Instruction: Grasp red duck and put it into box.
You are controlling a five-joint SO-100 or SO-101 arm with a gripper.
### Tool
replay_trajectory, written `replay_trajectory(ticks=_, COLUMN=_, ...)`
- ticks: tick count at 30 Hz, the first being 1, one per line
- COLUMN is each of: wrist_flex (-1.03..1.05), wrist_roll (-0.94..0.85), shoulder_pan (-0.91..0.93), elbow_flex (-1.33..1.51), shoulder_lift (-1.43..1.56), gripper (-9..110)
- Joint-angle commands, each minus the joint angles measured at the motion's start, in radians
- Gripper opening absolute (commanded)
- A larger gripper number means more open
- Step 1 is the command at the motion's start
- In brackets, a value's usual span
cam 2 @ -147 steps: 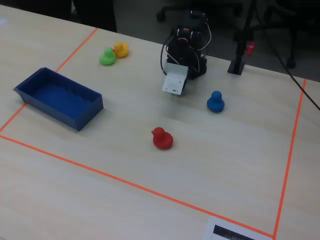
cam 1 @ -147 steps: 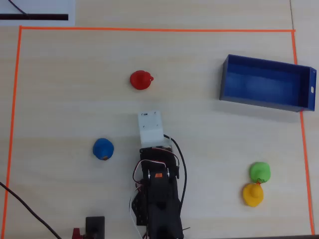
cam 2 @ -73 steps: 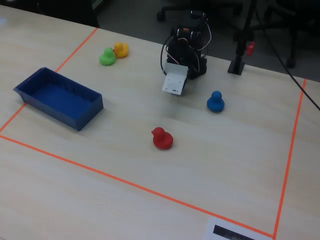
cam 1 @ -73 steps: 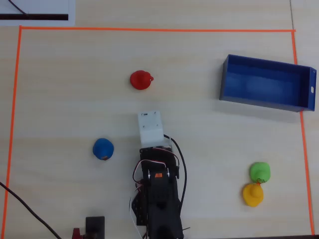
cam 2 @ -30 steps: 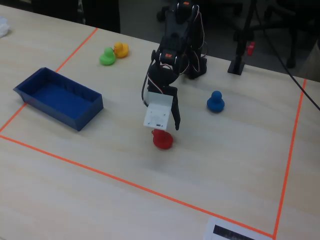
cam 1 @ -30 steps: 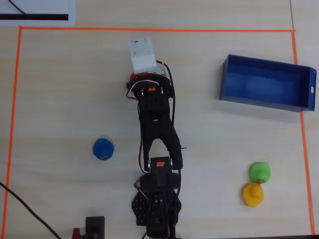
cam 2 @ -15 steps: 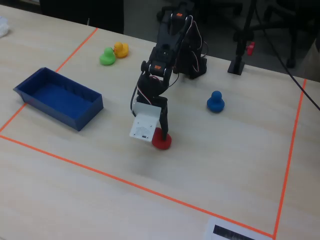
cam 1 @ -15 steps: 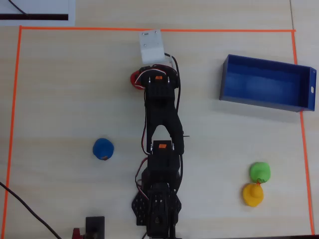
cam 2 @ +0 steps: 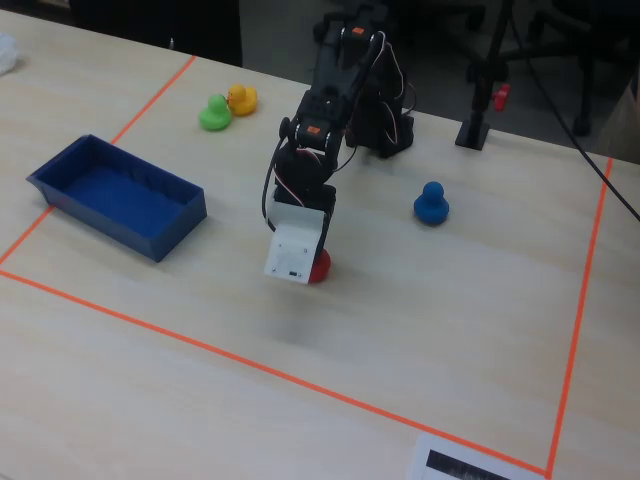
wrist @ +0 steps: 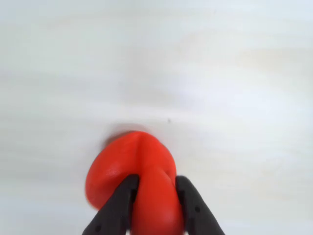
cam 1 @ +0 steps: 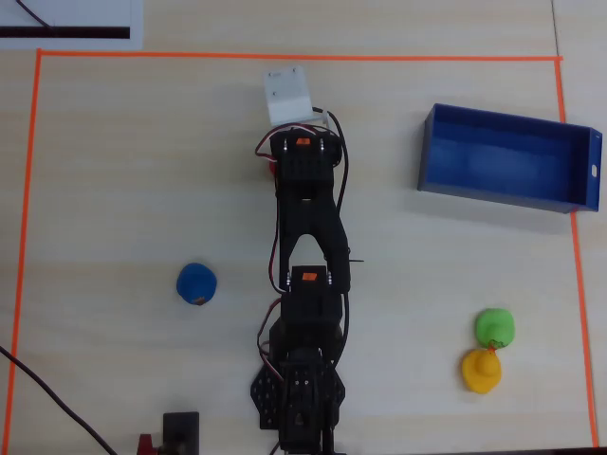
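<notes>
Gripper (wrist: 155,196) now down and closed around red duck (wrist: 131,169).

Red duck (wrist: 132,169), black fingers (wrist: 120,205), blue box (cam 2: 120,205), pale, possibly wood-grained table (cam 2: 450,320) with orange lines (cam 2: 572,330).

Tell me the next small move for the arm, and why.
Probably lift straight up. In the wrist view the pincer has its fingers pressed against the red duck, which looks low over the table; in the overhead view the blue box sits off to the right.

Blue duck (cam 1: 197,283) alone on surface (cam 1: 114,171), green duck (cam 1: 494,327) touching yellow duck (cam 1: 481,370), orange tape border (cam 1: 285,57).
</notes>
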Motion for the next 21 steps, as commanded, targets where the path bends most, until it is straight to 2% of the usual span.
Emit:
replay_trajectory(ticks=1, wrist_flex=-0.011, wrist_roll=-0.002, shoulder_pan=0.012, elbow_flex=-0.077, shoulder_lift=0.023, gripper=0)
replay_trajectory(ticks=6, wrist_flex=-0.06, wrist_roll=0.081, shoulder_pan=0.035, elbow_flex=-0.232, shoulder_lift=0.046, gripper=0)
replay_trajectory(ticks=10, wrist_flex=0.061, wrist_roll=0.1, shoulder_pan=0.109, elbow_flex=-0.471, shoulder_lift=0.009, gripper=0)
replay_trajectory(ticks=15, wrist_flex=0.196, wrist_roll=0.086, shoulder_pan=0.287, elbow_flex=-0.741, shoulder_lift=-0.094, gripper=0)
replay_trajectory(ticks=21, wrist_flex=0.187, wrist_roll=0.038, shoulder_pan=0.518, elbow_flex=-0.811, shoulder_lift=-0.169, gripper=0)
